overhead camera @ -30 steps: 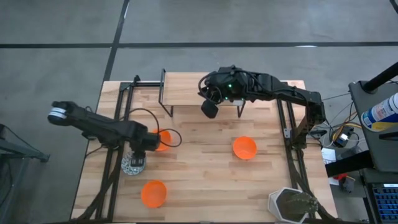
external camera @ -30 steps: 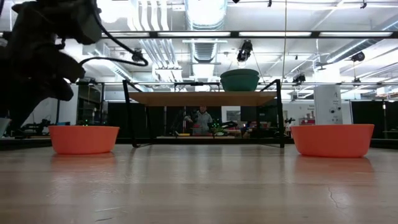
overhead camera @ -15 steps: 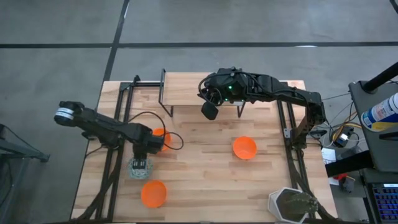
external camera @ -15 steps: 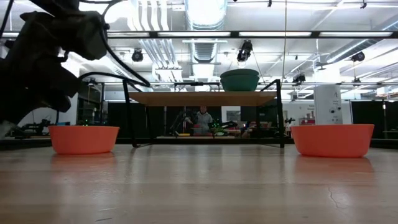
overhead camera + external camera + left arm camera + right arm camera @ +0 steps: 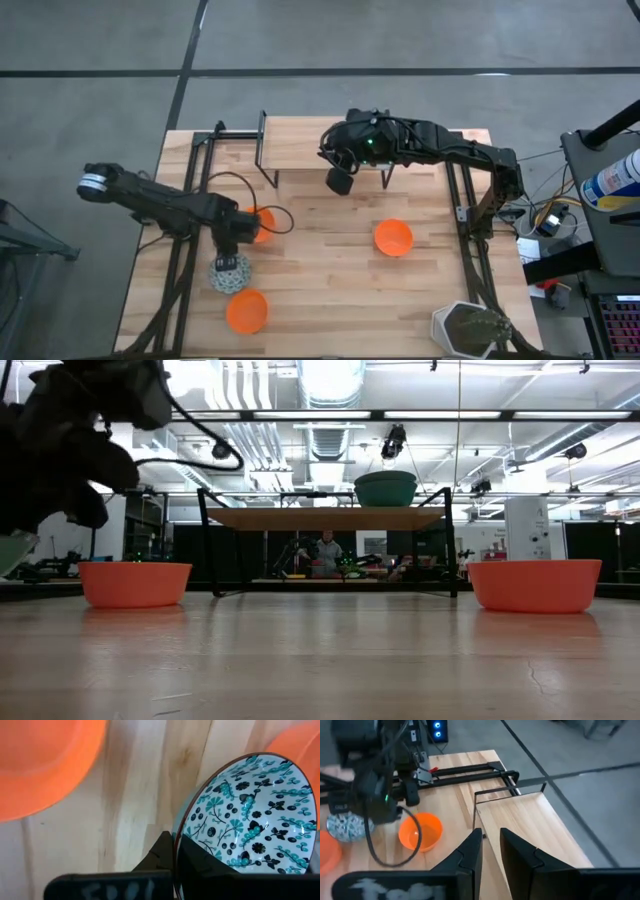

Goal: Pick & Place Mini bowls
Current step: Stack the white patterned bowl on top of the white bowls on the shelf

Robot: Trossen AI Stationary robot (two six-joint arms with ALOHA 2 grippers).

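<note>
A mini bowl with a blue-and-black flower pattern (image 5: 250, 815) is held by my left gripper (image 5: 229, 262) near the table's left side, and my left gripper is shut on it. The high view shows this bowl (image 5: 229, 278) between two orange mini bowls, one farther away (image 5: 264, 222) and one nearer (image 5: 247, 311). A third orange bowl (image 5: 393, 238) rests on its base right of centre. My right gripper (image 5: 338, 180) hovers by the shelf's near edge. Its fingers stand slightly apart with nothing between them. My left gripper pinches the patterned bowl's rim (image 5: 176, 827), with one finger (image 5: 200, 865) inside the bowl and the other (image 5: 160, 852) outside its wall. The fingers come from above, pointing down. The bowl is tilted, and the low view shows its edge (image 5: 12, 550) clear of the tabletop.
A low wooden shelf on a black wire frame (image 5: 300, 145) stands at the far middle, and a greenish bowl (image 5: 385, 488) sits on top of it. A white hexagonal pot (image 5: 465, 330) is at the near right corner. Black rails (image 5: 185, 250) run along both table sides.
My left gripper has moved toward the table's near edge and a little to the right. The patterned bowl has come along with it. The bowl now lies closer to the near orange bowl and is tipped and raised.
</note>
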